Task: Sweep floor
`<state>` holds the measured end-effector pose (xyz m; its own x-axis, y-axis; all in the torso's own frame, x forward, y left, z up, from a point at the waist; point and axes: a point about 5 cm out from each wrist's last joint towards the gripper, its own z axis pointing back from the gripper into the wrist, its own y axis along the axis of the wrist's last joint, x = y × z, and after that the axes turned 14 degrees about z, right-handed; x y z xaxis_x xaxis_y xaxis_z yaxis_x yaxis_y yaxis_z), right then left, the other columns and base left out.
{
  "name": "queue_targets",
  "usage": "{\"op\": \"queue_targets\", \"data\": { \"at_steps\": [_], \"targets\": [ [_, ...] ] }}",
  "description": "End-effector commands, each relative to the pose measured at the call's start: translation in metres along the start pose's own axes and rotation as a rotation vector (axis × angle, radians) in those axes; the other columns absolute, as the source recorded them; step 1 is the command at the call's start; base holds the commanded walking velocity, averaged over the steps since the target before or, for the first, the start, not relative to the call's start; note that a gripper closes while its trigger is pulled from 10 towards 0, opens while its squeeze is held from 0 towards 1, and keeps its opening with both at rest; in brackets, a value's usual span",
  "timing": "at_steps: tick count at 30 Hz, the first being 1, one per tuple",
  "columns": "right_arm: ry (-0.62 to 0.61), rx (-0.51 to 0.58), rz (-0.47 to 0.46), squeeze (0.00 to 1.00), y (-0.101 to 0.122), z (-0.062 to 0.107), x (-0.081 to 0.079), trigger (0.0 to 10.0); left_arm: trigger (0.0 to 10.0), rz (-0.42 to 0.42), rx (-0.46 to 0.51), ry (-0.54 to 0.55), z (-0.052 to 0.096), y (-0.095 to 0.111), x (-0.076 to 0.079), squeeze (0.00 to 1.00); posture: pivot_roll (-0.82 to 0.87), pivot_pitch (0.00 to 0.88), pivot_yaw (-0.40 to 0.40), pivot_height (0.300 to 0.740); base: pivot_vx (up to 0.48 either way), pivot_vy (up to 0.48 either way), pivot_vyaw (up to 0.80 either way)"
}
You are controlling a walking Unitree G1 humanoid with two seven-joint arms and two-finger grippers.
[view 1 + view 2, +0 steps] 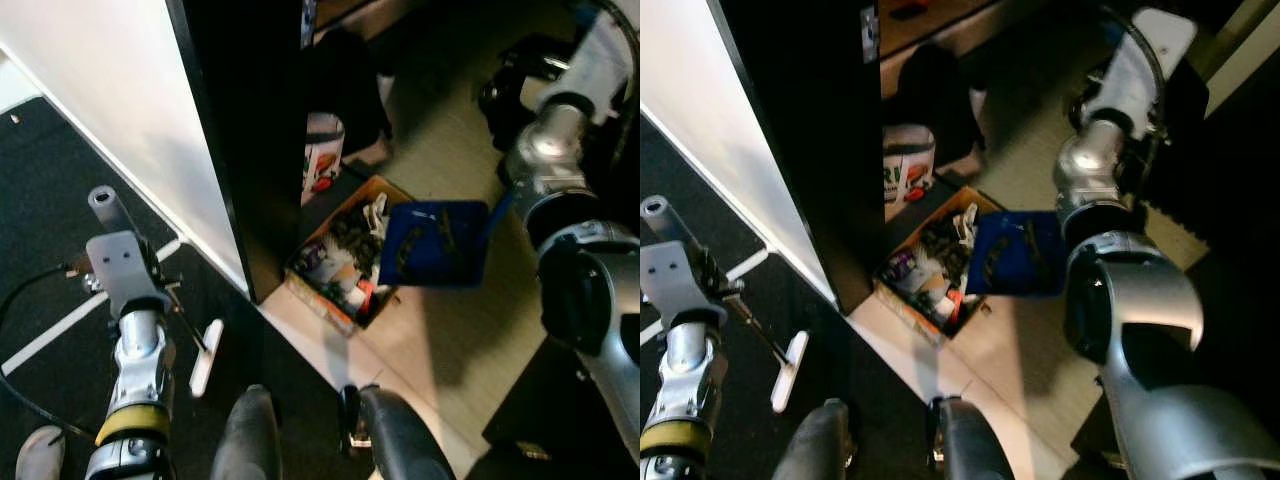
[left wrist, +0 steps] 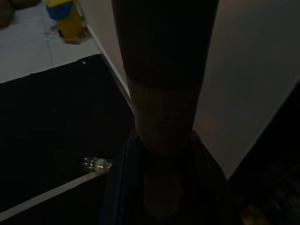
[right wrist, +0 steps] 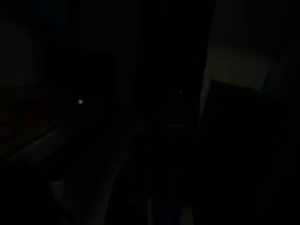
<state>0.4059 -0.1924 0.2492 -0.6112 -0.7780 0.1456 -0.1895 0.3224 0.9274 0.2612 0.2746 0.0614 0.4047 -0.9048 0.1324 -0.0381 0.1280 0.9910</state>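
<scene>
The right arm holds a blue dustpan (image 1: pixel 435 243) roughly level at the edge of an open cardboard box (image 1: pixel 343 262) of rubbish, though whether its claw is clenched cannot be told. To empty it well, the dustpan should move over the box and tilt steeply. The left gripper (image 2: pixel 164 187) is clenched on a broom handle (image 2: pixel 164 93), its white head (image 1: pixel 206 358) resting on the dark floor at the near left.

I count one blue dustpan (image 1: pixel 435 243), held level at the edge of one cardboard box (image 1: pixel 345 262) of mixed rubbish; the scraps inside are too jumbled to number. One white printed bag (image 1: pixel 322 152) stands beside the box. One broom head (image 1: pixel 206 357) lies on the dark floor. My two arms show, one left (image 1: pixel 135 350), one right (image 1: pixel 560 160). One white shoe (image 1: pixel 40 452) sits at the corner.
</scene>
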Motion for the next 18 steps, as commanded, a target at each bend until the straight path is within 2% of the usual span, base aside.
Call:
{"op": "queue_targets", "data": {
  "at_steps": [1, 2, 3, 4, 7, 10, 13, 14, 17, 18],
  "targets": [
    [-0.02, 0.071, -0.003, 0.0, 0.014, -0.006, 0.004, 10.0, 10.0, -0.013, -0.088, 0.043, 0.009, -0.017, -0.011, 0.0, 0.08, 0.165, -0.192, 0.74, 0.0, 0.0, 0.0],
    [0.008, 0.124, -0.022, 0.0, 0.03, 0.0, -0.012, 10.0, 10.0, -0.008, -0.08, 0.056, 0.01, -0.015, -0.012, 0.0, 0.08, 0.157, -0.201, 0.74, 0.0, 0.0, 0.0],
    [0.022, 0.155, -0.026, 0.0, 0.038, 0.003, -0.018, 10.0, 10.0, -0.006, -0.077, 0.061, 0.01, -0.015, -0.013, 0.0, 0.08, 0.157, -0.201, 0.74, 0.0, 0.0, 0.0],
    [0.022, 0.155, -0.026, 0.0, 0.038, 0.003, -0.018, 10.0, 10.0, -0.006, -0.077, 0.061, 0.01, -0.015, -0.013, 0.0, 0.08, 0.157, -0.201, 0.74, 0.0, 0.0, 0.0],
    [0.064, 0.266, -0.015, 0.0, 0.058, 0.013, -0.035, 10.0, 10.0, -0.002, -0.073, 0.067, 0.01, -0.014, -0.013, 0.0, 0.08, 0.149, -0.208, 0.74, 0.0, 0.0, 0.0],
    [0.07, 0.303, -0.002, 0.0, 0.063, 0.016, -0.039, 10.0, 10.0, -0.001, -0.072, 0.068, 0.01, -0.014, -0.012, 0.0, 0.08, 0.147, -0.21, 0.74, 0.0, 0.0, 0.0],
    [0.069, 0.447, 0.076, 0.0, 0.073, 0.028, -0.049, 10.0, 10.0, 0.002, -0.07, 0.071, 0.011, -0.014, -0.012, 0.0, 0.08, 0.142, -0.209, 0.74, 0.0, 0.0, 0.0],
    [0.069, 0.447, 0.076, 0.0, 0.073, 0.028, -0.049, 10.0, 10.0, 0.002, -0.07, 0.071, 0.011, -0.014, -0.012, 0.0, 0.08, 0.142, -0.209, 0.74, 0.0, 0.0, 0.0],
    [0.066, 0.57, 0.127, 0.0, 0.08, 0.038, -0.055, 10.0, 10.0, 0.004, -0.072, 0.069, 0.011, -0.014, -0.011, 0.0, 0.08, 0.143, -0.209, 0.74, 0.0, 0.0, 0.0],
    [0.066, 0.57, 0.127, 0.0, 0.08, 0.038, -0.055, 10.0, 10.0, 0.004, -0.072, 0.069, 0.011, -0.014, -0.011, 0.0, 0.08, 0.143, -0.209, 0.74, 0.0, 0.0, 0.0]
  ]
}}
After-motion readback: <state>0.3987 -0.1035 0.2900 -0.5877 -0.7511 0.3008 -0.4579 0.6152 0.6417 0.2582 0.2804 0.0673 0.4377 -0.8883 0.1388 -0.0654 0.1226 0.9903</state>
